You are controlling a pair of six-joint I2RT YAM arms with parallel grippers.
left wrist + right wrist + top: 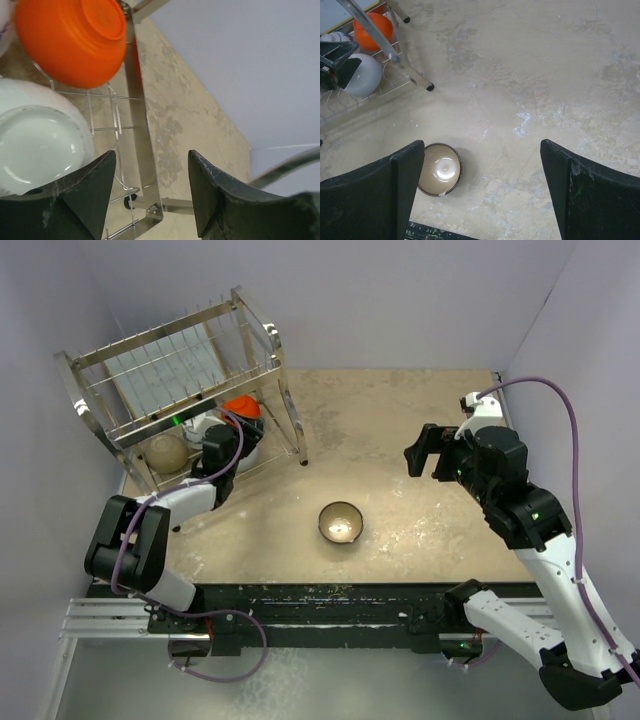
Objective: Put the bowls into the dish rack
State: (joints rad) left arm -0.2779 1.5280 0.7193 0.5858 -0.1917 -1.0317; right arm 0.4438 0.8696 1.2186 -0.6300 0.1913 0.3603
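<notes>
Your mottled beige table (pixel 420 430) fills the scene. The two-tier wire dish rack (pixel 286 400) stands at its far left corner, with a pale tray (pixel 165 365) in the upper tier.

Your left arm reaches into the rack's lower tier. In the wrist view, the left gripper (pixel 152 195) has its jaws partly apart and nothing between them. Only a rack bar and the tabletop show in the gap.

Your right arm is raised over the right side of the table. The right gripper (pixel 480 195) is spread wide and empty, well apart from the rack.

Three bowls show in the lower tier:
- The beige bowl (pixel 165 452) sits at the left end.
- The white bowl (pixel 40 145) lies just beside your left finger, its base facing the wrist camera.
- The orange bowl (pixel 75 40) is tilted behind the white one, its base toward the camera.

The dark brown bowl (pixel 341 522) stands upright on the open table between the arms, shiny pale inside up, well apart from the rack and both grippers.
</notes>
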